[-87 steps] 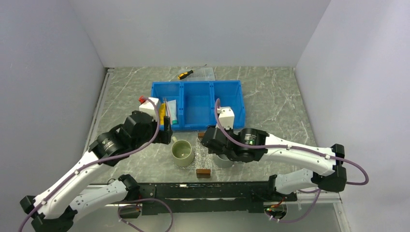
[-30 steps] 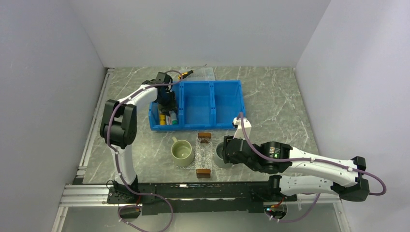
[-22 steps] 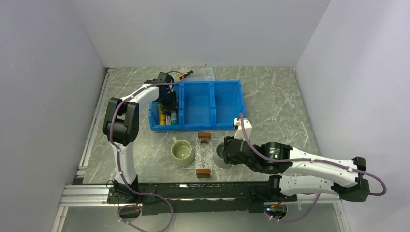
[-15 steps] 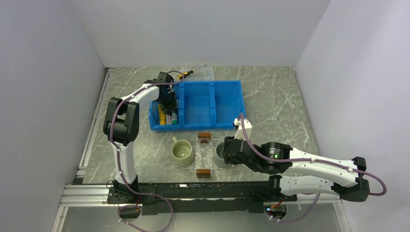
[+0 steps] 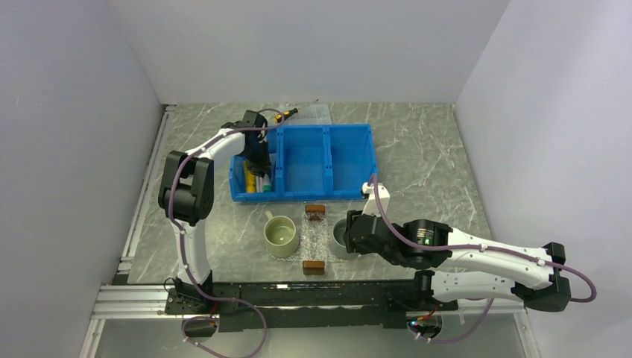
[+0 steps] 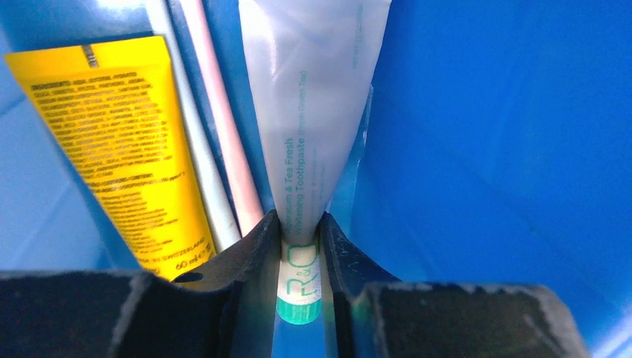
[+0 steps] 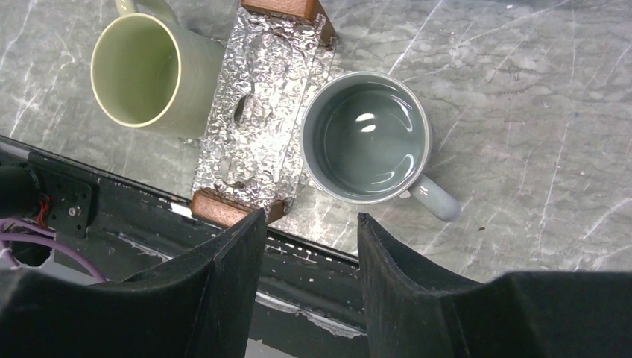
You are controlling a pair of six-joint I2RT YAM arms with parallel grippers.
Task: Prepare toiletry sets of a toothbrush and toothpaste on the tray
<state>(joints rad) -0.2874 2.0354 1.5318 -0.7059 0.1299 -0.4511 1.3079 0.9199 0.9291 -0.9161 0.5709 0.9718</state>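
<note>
Fingers, left: the left fingers (image 6: pixel 250 257) pressed on both sides of the narrow capped end of a pale white, flat toothpaste tube (image 6: pixel 313 97) with green lettering, clamped on it.
Fingers, right: the right fingers (image 7: pixel 231 276) stood apart with nothing between them, above the near edge of the grey marbled table (image 5: pixel 417 149).
Left arm pose: stretched far forward from its base, elbow raised high, wrist turned down into the left compartment of a big blue plastic three-compartment bin (image 5: pixel 328 160).
Right arm pose: low and folded, forearm running in from the right, its end hanging just beside the tray and over the grey mug.
Toothpaste place: in the bin's left compartment, along its right wall, well apart from the tray.
Toothbrush place: a thin pale pink stick toothbrush (image 6: pixel 223 134) lay against the tube's left side in the same compartment.
Tray place: a small clear rectangular tray (image 7: pixel 268 74) with a crinkled silvery bottom and a brown wooden block at each short end sat on the table between the two mugs.
Count, tubes: two, the white one and a yellow tube (image 6: pixel 112 142) with black print.
Count, thin sticks: two, the pink one and a pale grey-white stick (image 6: pixel 190 134) between it and the yellow tube.
Count, mugs: two, a pale green ceramic mug (image 7: pixel 141 71) left of the tray and a grey ceramic mug (image 7: pixel 365 138) right of it.
Count, trays and bins: one each.
Count, tools: one yellow-and-black screwdriver (image 5: pixel 285 114) behind the bin.
</note>
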